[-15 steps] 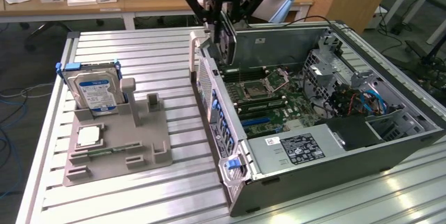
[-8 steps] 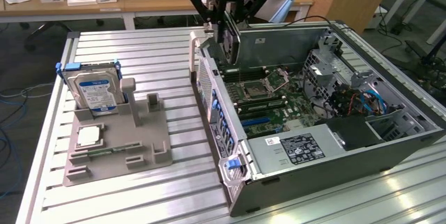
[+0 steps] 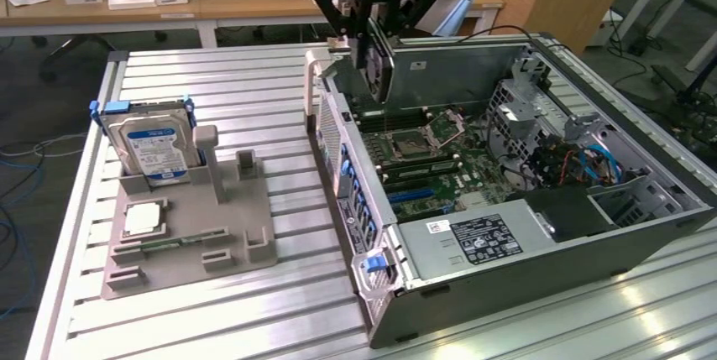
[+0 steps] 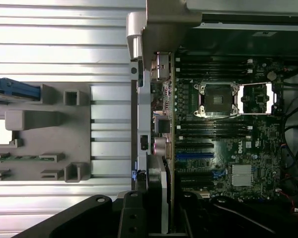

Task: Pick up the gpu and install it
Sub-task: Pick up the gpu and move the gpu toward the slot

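Observation:
The gpu (image 3: 375, 70) hangs edge-down in my gripper (image 3: 374, 37), which is shut on its top edge. It hovers above the rear end of the open computer case (image 3: 538, 259), over the motherboard (image 3: 431, 163), and touches nothing. In the wrist view the gpu (image 4: 159, 191) is seen edge-on between my black fingers (image 4: 131, 218). It is close to the case's rear wall (image 4: 141, 124), with the blue expansion slot (image 4: 193, 155) just to one side.
A grey fixture (image 3: 191, 234) on the slatted aluminium table (image 3: 224, 75) holds an upright hard drive (image 3: 154, 142) and a processor chip (image 3: 143, 219). The motherboard's empty CPU socket (image 4: 216, 99) has its latch open. The power supply (image 3: 476, 238) sits at the case's near end.

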`<state>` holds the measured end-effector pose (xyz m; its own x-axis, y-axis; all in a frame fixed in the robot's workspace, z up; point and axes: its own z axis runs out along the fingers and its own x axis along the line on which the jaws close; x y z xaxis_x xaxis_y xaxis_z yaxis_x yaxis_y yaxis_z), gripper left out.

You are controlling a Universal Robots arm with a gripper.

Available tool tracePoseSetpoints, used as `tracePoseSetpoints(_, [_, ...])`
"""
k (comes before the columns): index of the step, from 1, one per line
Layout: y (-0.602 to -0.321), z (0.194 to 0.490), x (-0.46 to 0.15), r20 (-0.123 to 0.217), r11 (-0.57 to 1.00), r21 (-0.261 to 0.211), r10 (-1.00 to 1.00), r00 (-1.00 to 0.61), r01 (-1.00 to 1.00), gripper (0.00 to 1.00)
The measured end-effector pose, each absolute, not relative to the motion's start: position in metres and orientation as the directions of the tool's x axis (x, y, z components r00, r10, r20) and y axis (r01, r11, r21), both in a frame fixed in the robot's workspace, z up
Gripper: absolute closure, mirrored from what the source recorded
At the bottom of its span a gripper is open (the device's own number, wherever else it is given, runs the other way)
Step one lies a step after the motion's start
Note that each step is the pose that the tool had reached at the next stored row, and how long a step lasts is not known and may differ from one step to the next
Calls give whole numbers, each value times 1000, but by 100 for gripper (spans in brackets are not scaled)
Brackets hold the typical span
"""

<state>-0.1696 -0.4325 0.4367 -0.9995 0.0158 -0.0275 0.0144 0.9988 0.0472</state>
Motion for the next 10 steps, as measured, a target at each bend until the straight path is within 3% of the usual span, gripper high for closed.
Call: tracePoseSetpoints(10, [-432, 437, -150, -27, 999, 47, 15, -1000, 14, 72])
